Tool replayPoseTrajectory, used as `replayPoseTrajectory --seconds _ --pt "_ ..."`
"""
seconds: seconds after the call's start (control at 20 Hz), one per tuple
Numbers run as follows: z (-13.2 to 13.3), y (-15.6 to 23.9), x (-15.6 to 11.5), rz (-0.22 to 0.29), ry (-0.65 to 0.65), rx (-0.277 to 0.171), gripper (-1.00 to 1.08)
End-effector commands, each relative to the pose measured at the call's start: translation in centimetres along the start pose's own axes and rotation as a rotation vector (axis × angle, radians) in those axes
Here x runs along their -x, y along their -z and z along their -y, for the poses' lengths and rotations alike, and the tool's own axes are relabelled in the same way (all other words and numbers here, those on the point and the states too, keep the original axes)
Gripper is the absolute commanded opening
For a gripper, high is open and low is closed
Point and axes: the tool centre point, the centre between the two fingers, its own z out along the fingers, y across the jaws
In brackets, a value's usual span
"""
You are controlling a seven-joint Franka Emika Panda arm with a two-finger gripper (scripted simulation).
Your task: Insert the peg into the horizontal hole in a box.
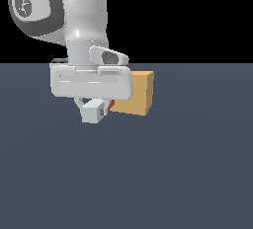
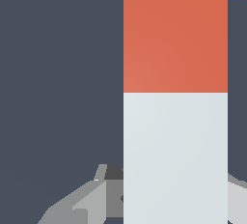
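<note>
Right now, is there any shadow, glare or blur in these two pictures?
Exterior view: flat, sharp render; the small tan box casts no visible shadow, black band above. Wrist view: the long white bar with a red-orange end looks crisp, glare-free, cut off by the frame.

No readable txt, labels or nos. anywhere

Desk [image 1: 148, 173]: plain dark slate-blue surface. Resting directly on it: one tan box [image 1: 136, 95], towards the far side
</note>
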Motion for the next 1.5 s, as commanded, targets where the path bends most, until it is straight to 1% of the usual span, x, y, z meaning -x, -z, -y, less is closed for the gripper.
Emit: replayPoseTrajectory --seconds 0.0,0.3,0.6,1.45 --pt "-0.3 0.4 -1.1 0.000 -0.042 0.002 -1.00" --pt "-0.8 1.0 -3.2 0.000 -0.117 0.002 -1.00" --pt "-1.3 1.4 -4.3 0.000 -0.162 0.002 -1.00" --pt "-1.5 1.5 -4.7 -0.001 -0.173 0.001 -1.00"
